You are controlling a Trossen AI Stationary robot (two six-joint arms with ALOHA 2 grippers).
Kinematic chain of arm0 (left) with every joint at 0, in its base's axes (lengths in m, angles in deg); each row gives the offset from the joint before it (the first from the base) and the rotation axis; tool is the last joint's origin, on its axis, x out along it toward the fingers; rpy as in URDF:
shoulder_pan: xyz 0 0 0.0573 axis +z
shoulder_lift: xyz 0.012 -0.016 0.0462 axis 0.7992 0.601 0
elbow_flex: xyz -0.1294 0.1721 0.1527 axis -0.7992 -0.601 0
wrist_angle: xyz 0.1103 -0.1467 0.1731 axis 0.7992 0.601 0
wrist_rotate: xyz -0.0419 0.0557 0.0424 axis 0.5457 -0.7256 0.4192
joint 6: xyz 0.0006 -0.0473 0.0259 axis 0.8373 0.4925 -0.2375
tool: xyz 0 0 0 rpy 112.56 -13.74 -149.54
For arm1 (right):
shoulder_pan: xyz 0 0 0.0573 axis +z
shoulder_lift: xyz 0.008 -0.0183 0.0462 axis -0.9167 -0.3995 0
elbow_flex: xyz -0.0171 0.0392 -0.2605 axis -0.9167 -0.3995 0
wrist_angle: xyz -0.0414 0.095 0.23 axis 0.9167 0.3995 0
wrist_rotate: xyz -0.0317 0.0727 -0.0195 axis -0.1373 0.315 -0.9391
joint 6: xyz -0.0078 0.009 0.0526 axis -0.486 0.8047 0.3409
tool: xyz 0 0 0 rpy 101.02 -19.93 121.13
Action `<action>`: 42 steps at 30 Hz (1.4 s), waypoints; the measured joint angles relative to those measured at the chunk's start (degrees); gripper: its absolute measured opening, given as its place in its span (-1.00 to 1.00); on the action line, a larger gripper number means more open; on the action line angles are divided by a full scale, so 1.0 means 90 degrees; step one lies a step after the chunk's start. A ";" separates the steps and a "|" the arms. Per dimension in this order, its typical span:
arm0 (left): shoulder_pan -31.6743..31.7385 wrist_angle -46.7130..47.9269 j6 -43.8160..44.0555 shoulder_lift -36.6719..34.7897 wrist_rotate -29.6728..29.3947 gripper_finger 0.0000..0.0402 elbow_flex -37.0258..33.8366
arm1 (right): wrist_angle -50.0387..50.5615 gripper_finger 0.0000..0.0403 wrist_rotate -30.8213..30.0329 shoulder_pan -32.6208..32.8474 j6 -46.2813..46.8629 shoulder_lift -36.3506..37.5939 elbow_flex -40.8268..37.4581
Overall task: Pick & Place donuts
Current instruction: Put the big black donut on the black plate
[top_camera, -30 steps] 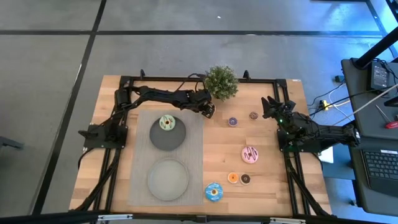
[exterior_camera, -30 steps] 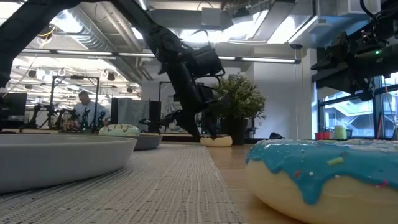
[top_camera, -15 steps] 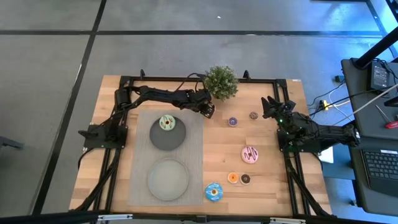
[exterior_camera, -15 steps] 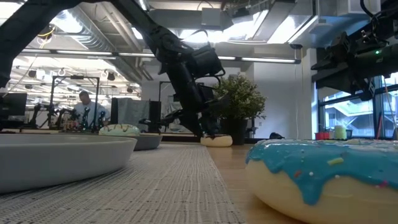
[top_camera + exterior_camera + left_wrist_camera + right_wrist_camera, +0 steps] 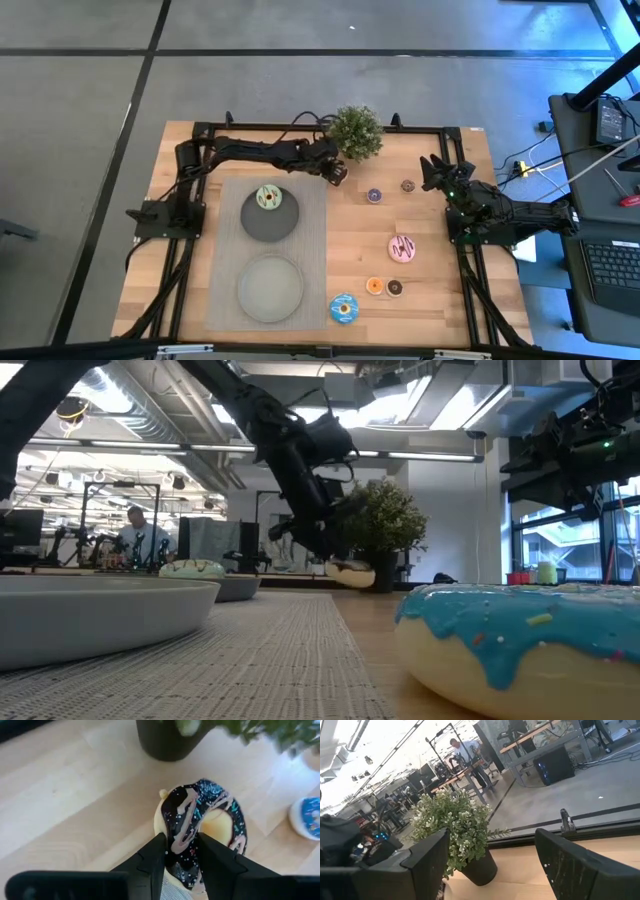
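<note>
My left gripper (image 5: pixel 336 173) is at the table's far middle, just in front of the potted plant (image 5: pixel 355 131), and is shut on the chocolate-white donut (image 5: pixel 200 820), which hangs a little above the wood in the low view (image 5: pixel 350 572). A green donut (image 5: pixel 268 197) lies on the far grey plate (image 5: pixel 270 226). The purple (image 5: pixel 374 195), dark brown (image 5: pixel 407 185), pink-striped (image 5: pixel 402 247), orange (image 5: pixel 374 286), second brown (image 5: pixel 395 288) and blue (image 5: pixel 343 308) donuts lie flat on the table. My right gripper (image 5: pixel 432 172) waits open at the right side. My left gripper pinches one side of the donut's ring (image 5: pixel 181 840) between its two fingers. The fingers (image 5: pixel 152 857) come slanting down from the table's left and lie across the ring. The donut is lifted clear of the table and sits tilted, its glazed top toward the wrist camera.
A second grey plate (image 5: pixel 270 288) lies nearer on the woven mat (image 5: pixel 315 250). The plant's dark pot (image 5: pixel 167 740) stands close behind the held donut. Black frame rails (image 5: pixel 300 127) run along the table's far and side edges.
My left gripper has risen a little from the table with the chocolate-white donut between its fingers. The donut, which lay flat on the wood, now hangs clear of it and is tilted.
</note>
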 joint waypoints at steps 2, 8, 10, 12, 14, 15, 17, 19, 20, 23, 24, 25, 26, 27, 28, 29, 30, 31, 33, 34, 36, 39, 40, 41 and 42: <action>0.0021 0.0051 -0.0010 -0.0082 0.0001 -0.48 0.0000 | 0.0000 0.46 0.0000 0.0000 -0.0015 0.0000 0.0000; 0.0024 0.0039 -0.0051 -0.0175 0.0000 -0.48 0.0000 | 0.0002 0.46 0.0000 -0.0001 -0.0153 0.0000 0.0000; 0.0024 0.0046 -0.0051 -0.0175 0.0062 -0.48 0.0000 | 0.0002 0.46 0.0000 -0.0001 -0.0152 0.0000 0.0000; 0.0024 0.0057 -0.0051 -0.0175 0.0264 -0.48 0.0000 | 0.0002 0.46 0.0000 -0.0001 -0.0151 0.0000 0.0000; 0.0021 0.0142 -0.0068 -0.0191 0.0557 -0.48 0.0000 | 0.0002 0.46 0.0000 -0.0001 -0.0153 0.0000 0.0000; -0.0001 0.0251 -0.0109 -0.0233 0.0733 -0.48 0.0000 | 0.0003 0.46 0.0000 -0.0001 -0.0153 0.0000 0.0000; -0.0074 0.0475 -0.0210 -0.0371 0.0941 -0.48 0.0000 | 0.0002 0.46 0.0000 0.0000 -0.0154 0.0000 0.0000; -0.0220 0.0928 -0.0226 -0.0573 0.0967 -0.48 0.0000 | 0.0002 0.46 0.0000 0.0000 -0.0170 0.0000 0.0000; -0.0306 0.1172 -0.0231 -0.0678 0.0976 -0.48 0.0000 | 0.0002 0.46 0.0000 -0.0002 -0.0170 0.0000 0.0000; -0.0612 0.1831 -0.0214 -0.1071 0.0940 -0.48 0.0000 | 0.0004 0.46 0.0000 -0.0001 -0.0172 0.0000 0.0000; -0.0729 0.2027 -0.0175 -0.1203 0.0935 -0.48 0.0001 | 0.0005 0.46 0.0000 0.0000 -0.0172 0.0000 0.0000; -0.0858 0.2172 -0.0146 -0.1320 0.0935 -0.48 0.0004 | 0.0003 0.46 0.0000 -0.0001 -0.0172 0.0000 0.0000; -0.0998 0.2397 -0.0090 -0.1435 0.0937 -0.48 0.0005 | 0.0005 0.46 0.0000 -0.0001 -0.0172 0.0000 0.0000; -0.1153 0.2715 -0.0006 -0.1533 0.0935 -0.48 0.0003 | 0.0005 0.46 0.0000 0.0000 -0.0165 0.0000 0.0000; -0.1317 0.2988 0.0109 -0.1620 0.0938 -0.48 0.0002 | 0.0002 0.46 0.0000 0.0000 -0.0163 0.0000 0.0000; -0.1490 0.3175 0.0248 -0.1688 0.0945 -0.48 0.0002 | 0.0004 0.46 0.0000 0.0000 -0.0165 0.0000 0.0000; -0.1675 0.3374 0.0390 -0.1751 0.0941 -0.48 0.0002 | 0.0003 0.46 0.0000 0.0000 -0.0163 0.0000 0.0000; -0.1870 0.3619 0.0544 -0.1800 0.0939 -0.48 0.0002 | 0.0002 0.46 0.0002 -0.0001 -0.0161 0.0000 0.0000; -0.2286 0.3969 0.0904 -0.1829 0.0936 -0.48 0.0002 | 0.0002 0.46 0.0008 0.0000 -0.0160 0.0000 0.0000; -0.2503 0.4076 0.1097 -0.1823 0.0936 -0.48 0.0002 | 0.0002 0.46 0.0010 0.0000 -0.0160 0.0000 0.0000; -0.2964 0.4358 0.1587 -0.1818 0.0930 -0.48 0.0000 | 0.0000 0.46 0.0040 -0.0001 -0.0155 0.0000 0.0000; -0.3611 0.4477 0.2401 -0.1825 0.0570 -0.48 0.0000 | -0.0005 0.46 0.0117 0.0000 -0.0151 0.0000 0.0000; -0.3772 0.4608 0.2634 -0.1873 0.0400 -0.48 -0.0004 | -0.0005 0.46 0.0117 0.0000 -0.0152 0.0000 0.0000; -0.3898 0.4740 0.2870 -0.1923 0.0222 -0.49 -0.0003 | -0.0006 0.46 0.0118 0.0000 -0.0152 0.0000 0.0000; -0.3991 0.4827 0.3093 -0.1975 0.0079 -0.50 -0.0001 | -0.0007 0.46 0.0117 0.0000 -0.0151 0.0000 0.0000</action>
